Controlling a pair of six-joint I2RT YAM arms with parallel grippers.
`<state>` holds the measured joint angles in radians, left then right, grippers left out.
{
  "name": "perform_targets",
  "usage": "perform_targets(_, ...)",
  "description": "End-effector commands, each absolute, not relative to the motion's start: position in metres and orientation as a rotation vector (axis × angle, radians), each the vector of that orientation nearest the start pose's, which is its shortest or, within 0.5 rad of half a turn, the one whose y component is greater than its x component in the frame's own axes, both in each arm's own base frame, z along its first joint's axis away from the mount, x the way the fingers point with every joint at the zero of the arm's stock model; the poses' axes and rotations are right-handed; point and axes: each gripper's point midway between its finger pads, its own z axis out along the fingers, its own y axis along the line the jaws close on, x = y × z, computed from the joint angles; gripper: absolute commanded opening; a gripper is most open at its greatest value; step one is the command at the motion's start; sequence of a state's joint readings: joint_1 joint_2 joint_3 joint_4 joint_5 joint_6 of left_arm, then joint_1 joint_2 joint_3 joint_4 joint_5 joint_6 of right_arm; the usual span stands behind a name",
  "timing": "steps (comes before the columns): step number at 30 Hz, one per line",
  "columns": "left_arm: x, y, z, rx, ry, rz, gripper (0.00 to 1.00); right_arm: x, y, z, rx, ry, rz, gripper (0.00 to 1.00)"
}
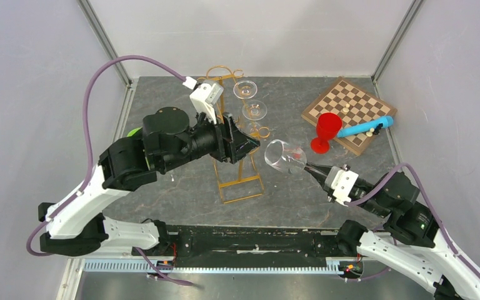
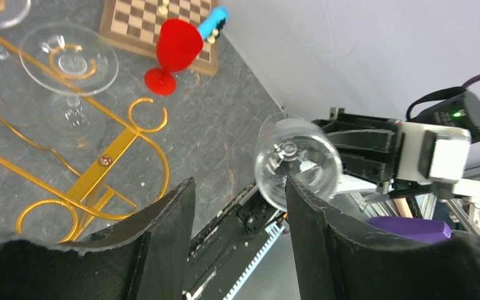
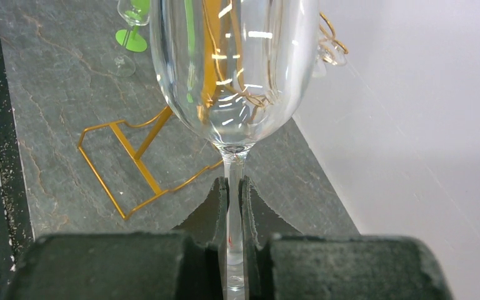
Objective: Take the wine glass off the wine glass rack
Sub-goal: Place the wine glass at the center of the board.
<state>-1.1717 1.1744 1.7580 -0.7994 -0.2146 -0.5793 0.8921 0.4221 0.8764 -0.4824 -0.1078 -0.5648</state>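
The clear long-stemmed wine glass point(image 1: 284, 156) is off the tall gold wire wine glass rack point(image 2: 109, 162). It hangs in the air just to the right of the rack, touching none of the wire. It is tilted so that the open rim of the bowl faces the rack and the stem points away from it.

The right gripper point(image 3: 234, 206) has its two black fingers pinched tight on the thin stem just below the bowl. That is the sensible place to hold it (the bowl looks too wide and smooth for such narrow pads), and a stem hold suits sliding a glass out along the rack's rails. The foot is hidden behind the fingers.

The left gripper point(image 2: 239, 194) is held in the air above the rack, its jaws well apart with nothing between them. In its own camera the glass shows beyond the gap, not in it. I judge it is there to take the glass from the right gripper.

Two more clear stemmed glasses point(image 1: 245, 89) hang upside down from the rack's far rails. A red plastic goblet point(image 1: 326, 128) stands well to the right of the rack.

The removal itself looks done. The risk now is the tilted glass slipping in the pinch or swinging back into the rack.
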Motion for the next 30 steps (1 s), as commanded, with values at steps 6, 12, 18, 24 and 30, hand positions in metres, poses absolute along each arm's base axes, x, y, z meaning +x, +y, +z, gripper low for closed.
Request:
perform_targets(6,0.140,-0.305,0.438,0.380,1.938,-1.198,0.61,0.143,0.179,0.392,-1.059,0.994,0.350,0.00)
perform_targets(12,0.137,-0.306,0.435,0.408,1.947,-1.243,0.61,0.147,0.184,0.398,-1.054,0.988,0.347,0.00)
perform_targets(18,0.136,-0.308,0.429,0.425,1.964,-1.243,0.61,0.149,0.191,0.403,-1.046,0.977,0.373,0.00)
perform_targets(24,0.138,-0.310,0.420,0.436,1.990,-1.227,0.61,0.148,0.196,0.408,-1.041,0.963,0.399,0.00)
perform_targets(30,0.140,-0.311,0.414,0.440,2.005,-1.216,0.53,0.147,0.198,0.407,-1.044,0.963,0.411,0.00)
